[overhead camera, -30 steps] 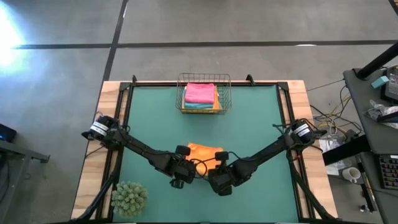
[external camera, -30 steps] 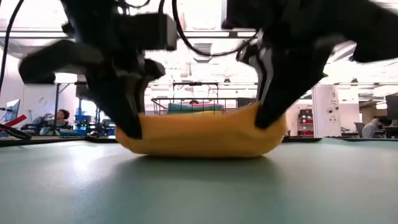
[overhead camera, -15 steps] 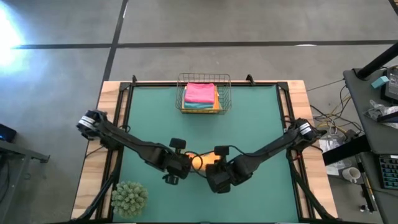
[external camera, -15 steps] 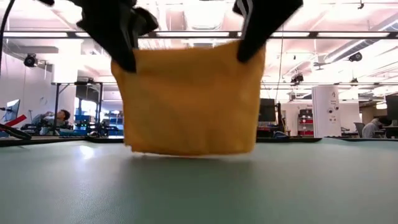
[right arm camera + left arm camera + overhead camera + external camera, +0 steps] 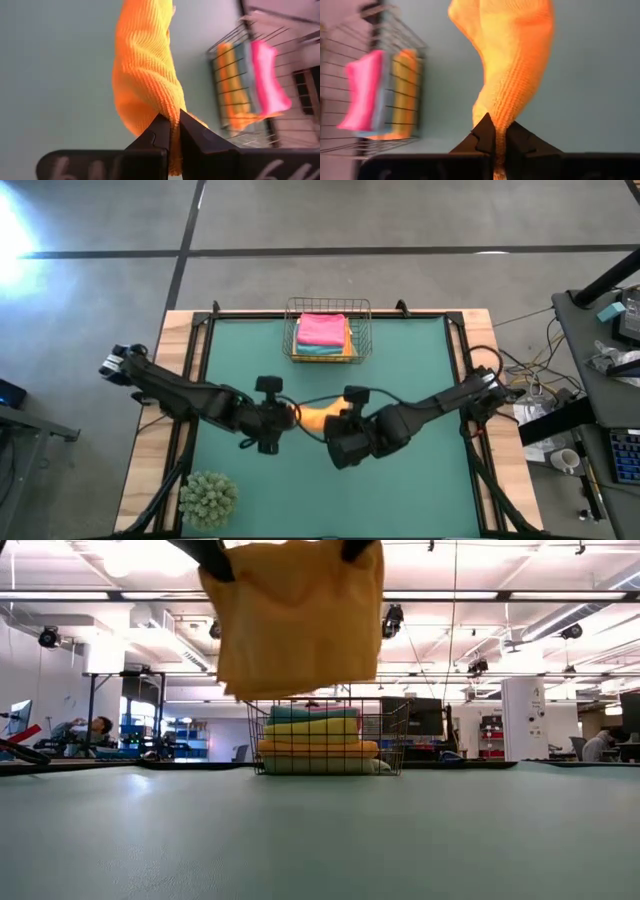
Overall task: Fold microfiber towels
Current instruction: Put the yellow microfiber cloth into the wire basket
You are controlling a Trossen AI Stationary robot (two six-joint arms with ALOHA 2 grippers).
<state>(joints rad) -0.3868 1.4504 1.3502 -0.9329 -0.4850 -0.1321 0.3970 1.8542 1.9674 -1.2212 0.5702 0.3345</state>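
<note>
An orange microfiber towel (image 5: 300,620) hangs in the air between my two grippers, above the middle of the green table (image 5: 420,360); from above only a strip of it (image 5: 313,418) shows. My left gripper (image 5: 496,131) is shut on its upper left corner and my right gripper (image 5: 173,122) on its upper right corner. In the low view the left gripper (image 5: 215,555) and the right gripper (image 5: 360,548) show only at the picture's top edge. More folded towels lie stacked in a wire basket (image 5: 328,332) at the far edge. My left gripper pinches the towel's upper left corner (image 5: 499,120) between its two fingers, slanting down from the table's left. The cloth hangs below the fingers, clear of the table. My right gripper pinches the towel's upper right corner (image 5: 171,111) between its two fingers, slanting down from the table's right. The cloth hangs below, its lower edge (image 5: 300,690) well above the table; one layer or several, I cannot tell.
The wire basket (image 5: 325,740) holds a stack of folded towels with a pink one (image 5: 322,328) on top. A green spiky plant ball (image 5: 208,498) sits at the near left corner. People and equipment show in the room beyond the table.
Both grippers have risen together, staying shut on the towel's corners. The towel lay bunched on the table, then hung with its lower edge on the table, and now hangs lifted clear, with the basket showing beneath it.
</note>
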